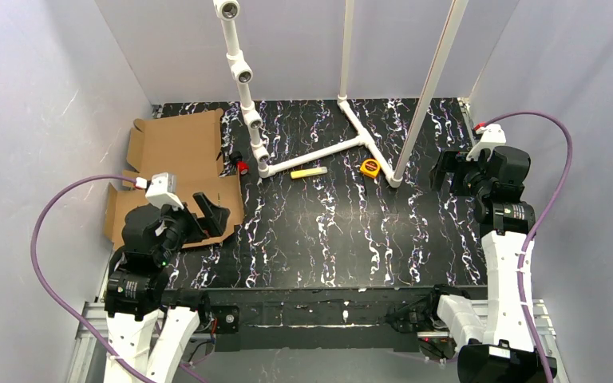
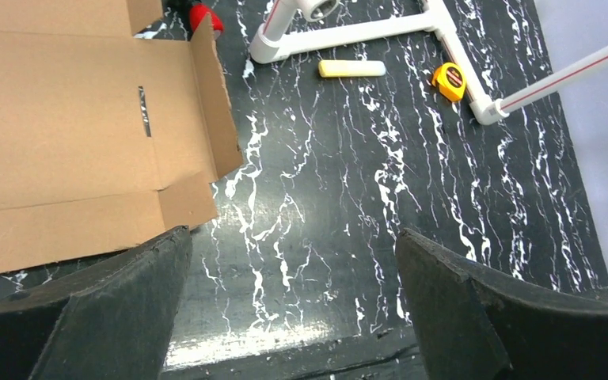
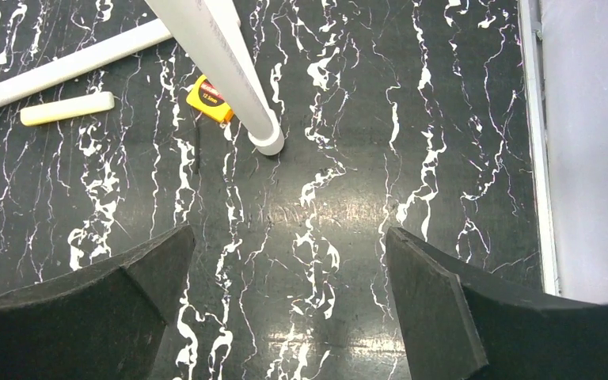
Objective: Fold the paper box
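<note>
At left, one paper box (image 1: pixel 172 152) — left pincer (image 2: pixel 291 237), right pincer (image 3: pixel 289 233) gaping

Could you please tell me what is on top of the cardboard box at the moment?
Nothing loose lies on the paper box. In the top view the open left gripper covers part of its near right corner, so that patch is hidden there.

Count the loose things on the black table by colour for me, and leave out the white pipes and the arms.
Brown: 1, the paper box
Red: 1, a small red object
Yellow: 2, a pale stick and a tape measure
Total: 4
</note>
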`<state>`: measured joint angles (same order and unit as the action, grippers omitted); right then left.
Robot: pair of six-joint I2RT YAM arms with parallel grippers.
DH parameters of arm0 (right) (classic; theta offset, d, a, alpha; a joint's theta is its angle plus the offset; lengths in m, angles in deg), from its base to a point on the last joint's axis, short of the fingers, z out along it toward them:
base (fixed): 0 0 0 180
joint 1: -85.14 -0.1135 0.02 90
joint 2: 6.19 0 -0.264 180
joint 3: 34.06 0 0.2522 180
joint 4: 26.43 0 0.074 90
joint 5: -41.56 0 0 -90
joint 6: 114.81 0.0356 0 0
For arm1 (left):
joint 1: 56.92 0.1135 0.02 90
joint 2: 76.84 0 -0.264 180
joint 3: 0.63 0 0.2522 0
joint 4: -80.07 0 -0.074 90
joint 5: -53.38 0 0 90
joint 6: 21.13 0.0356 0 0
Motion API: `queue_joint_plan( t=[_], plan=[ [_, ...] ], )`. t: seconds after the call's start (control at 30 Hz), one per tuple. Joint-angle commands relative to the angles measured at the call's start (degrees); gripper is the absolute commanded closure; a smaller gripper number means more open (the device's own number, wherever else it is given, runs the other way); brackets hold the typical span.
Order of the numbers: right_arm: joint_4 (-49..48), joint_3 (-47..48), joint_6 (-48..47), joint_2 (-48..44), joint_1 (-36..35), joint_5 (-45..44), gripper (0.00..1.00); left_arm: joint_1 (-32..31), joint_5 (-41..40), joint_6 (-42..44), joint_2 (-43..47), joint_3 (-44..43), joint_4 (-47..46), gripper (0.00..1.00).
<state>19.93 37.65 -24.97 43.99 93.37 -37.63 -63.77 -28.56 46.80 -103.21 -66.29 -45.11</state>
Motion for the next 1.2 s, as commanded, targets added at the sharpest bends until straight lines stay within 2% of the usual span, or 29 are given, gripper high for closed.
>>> queue_joint_plan(
  t=[0.0, 0.3, 0.43, 0.57, 0.7, 0.9, 1.0, 1.17],
  plan=[
    [-1.8, 0.0, 1.9, -0.9, 0.0, 0.0, 0.0, 0.3, 5.1, -0.9, 0.4, -0.4, 1.7, 0.01],
    [-2.7, -1.9, -0.4, 0.5, -0.1, 2.0, 0.0, 0.2, 14.0, -2.7, -0.4, 2.7, 2.5, 0.01],
    [-2.7, -4.2, -11.7, 4.0, -0.1, 16.9, 0.0, 0.3, 15.3, -2.7, 0.2, 4.9, 3.7, 0.01],
    [0.5, -4.1, -19.8, 7.6, -0.1, 30.6, 0.0, 0.3, 13.5, -3.6, 1.6, 5.5, 4.9, 0.01],
    [-1.0, -4.9, -21.4, 10.2, 0.0, 37.0, 0.0, 0.3, 9.2, -3.5, -0.6, 3.7, 6.9, 0.01],
    [-2.5, -7.1, -25.4, 11.2, 0.0, 40.7, 0.0, 0.2, 3.8, -4.9, -6.1, 2.9, 7.2, 0.01],
    [-5.7, -10.3, -25.1, 9.5, -0.1, 42.0, 0.0, 0.1, 1.8, -5.0, -11.2, 2.0, 5.4, 0.07],
    [-10.0, -14.8, -24.4, 6.3, 0.0, 42.7, 0.0, -3.0, -4.4, -5.4, -21.4, 0.1, 1.5, 0.09]
  ],
)
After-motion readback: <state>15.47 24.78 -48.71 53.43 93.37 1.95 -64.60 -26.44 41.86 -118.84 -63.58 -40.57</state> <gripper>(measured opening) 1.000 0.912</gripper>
